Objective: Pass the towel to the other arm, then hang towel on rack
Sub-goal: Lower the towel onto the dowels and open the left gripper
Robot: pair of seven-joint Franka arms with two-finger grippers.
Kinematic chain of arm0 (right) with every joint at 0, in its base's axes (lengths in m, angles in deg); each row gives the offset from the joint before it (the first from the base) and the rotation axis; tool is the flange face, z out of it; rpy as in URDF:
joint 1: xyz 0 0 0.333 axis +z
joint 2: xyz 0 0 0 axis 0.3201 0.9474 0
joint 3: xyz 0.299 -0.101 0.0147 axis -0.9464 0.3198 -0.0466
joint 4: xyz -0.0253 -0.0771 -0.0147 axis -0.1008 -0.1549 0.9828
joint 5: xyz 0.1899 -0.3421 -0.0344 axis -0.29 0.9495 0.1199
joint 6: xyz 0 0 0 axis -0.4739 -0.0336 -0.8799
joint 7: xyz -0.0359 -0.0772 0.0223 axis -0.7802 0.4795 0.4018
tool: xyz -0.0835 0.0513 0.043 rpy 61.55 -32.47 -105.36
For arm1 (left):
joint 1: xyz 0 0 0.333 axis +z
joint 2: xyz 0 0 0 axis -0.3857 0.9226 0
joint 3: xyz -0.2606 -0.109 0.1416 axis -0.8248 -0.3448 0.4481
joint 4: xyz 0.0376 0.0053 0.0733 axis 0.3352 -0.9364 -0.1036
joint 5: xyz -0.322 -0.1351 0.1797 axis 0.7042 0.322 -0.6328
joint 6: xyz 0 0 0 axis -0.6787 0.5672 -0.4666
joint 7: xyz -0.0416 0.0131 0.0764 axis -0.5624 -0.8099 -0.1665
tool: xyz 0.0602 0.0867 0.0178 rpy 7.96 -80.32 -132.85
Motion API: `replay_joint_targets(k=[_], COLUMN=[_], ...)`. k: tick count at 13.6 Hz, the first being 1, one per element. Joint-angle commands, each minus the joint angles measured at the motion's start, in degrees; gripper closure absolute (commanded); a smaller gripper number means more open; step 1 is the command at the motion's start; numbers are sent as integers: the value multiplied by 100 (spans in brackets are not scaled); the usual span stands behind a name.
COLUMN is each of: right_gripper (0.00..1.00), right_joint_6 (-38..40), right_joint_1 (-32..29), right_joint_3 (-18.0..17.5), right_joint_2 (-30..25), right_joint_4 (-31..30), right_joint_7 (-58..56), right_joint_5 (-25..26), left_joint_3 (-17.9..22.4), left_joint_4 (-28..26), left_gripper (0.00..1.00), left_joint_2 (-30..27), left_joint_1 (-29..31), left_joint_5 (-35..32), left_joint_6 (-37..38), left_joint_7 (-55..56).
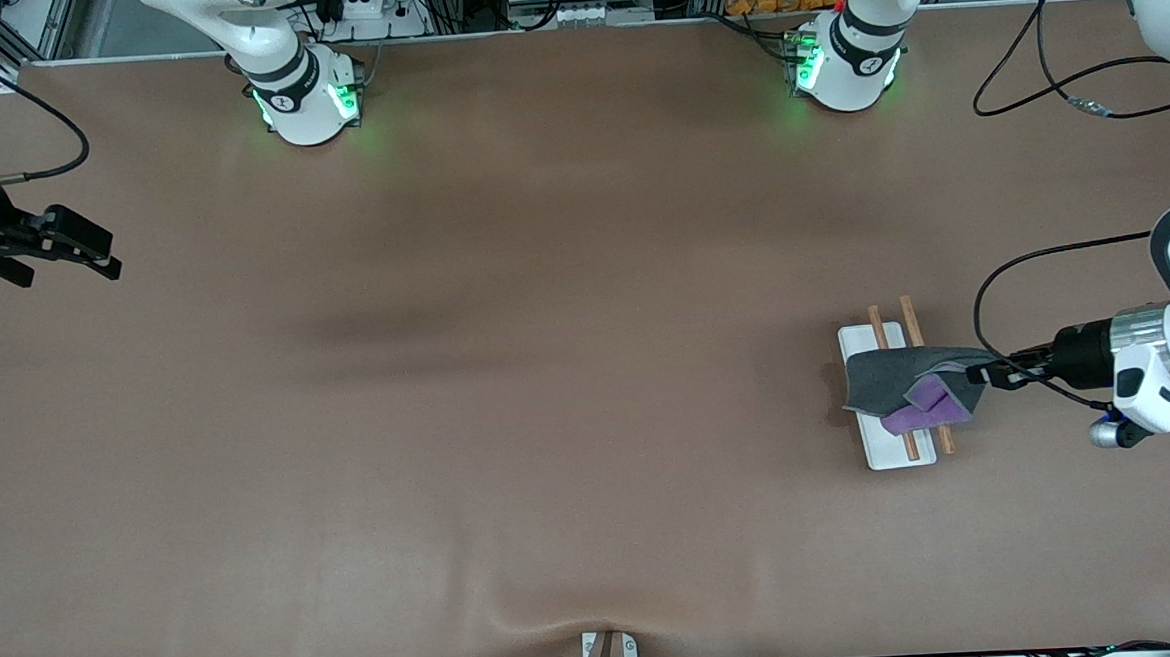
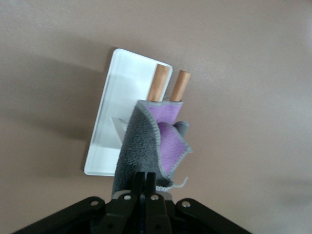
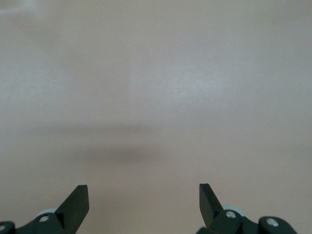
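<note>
The dark grey towel with its purple patch lies draped over the two brown rods of the rack, whose white base plate sits on the table toward the left arm's end. My left gripper is beside the rack, higher than the rods, and shut on the towel's edge. In the left wrist view the towel hangs over the rods of the rack, and the left gripper pinches its grey hem. My right gripper waits open and empty at the right arm's end of the table; the right wrist view shows it over bare table.
Black cables lie on the table near the left arm's base. A small bracket sits at the table edge nearest the front camera. The brown table cover has soft wrinkles.
</note>
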Motion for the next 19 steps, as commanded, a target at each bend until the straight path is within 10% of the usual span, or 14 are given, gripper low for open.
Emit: replay_joint_targets(k=[1,10,11,12,19], right_gripper=[0,0,0,0,0], right_joint_6=[175,202,193,202,342], right_joint_1=[111,93,76,76,111], right_joint_3=[21,30,30,30,21], right_joint_2=[114,114,114,114,123], right_joint_4=[215,215,214,223,310], right_joint_7=[242,251,242,242,242], right_joint_5=[143,143,143,143,143], left_joint_3=[-48,-40,-40,-40,-48], left_joint_4=[-30,-12,-3,5,32], left_gripper=[100,99,60,1,0], left_joint_2=[53,475,501,519,247], left_joint_1=[155,577,568,577,718], left_joint_5=[75,638,638,646,612], left_joint_6=[54,54,37,37,98], left_joint_7=[-261,-913,-913,-913,-843])
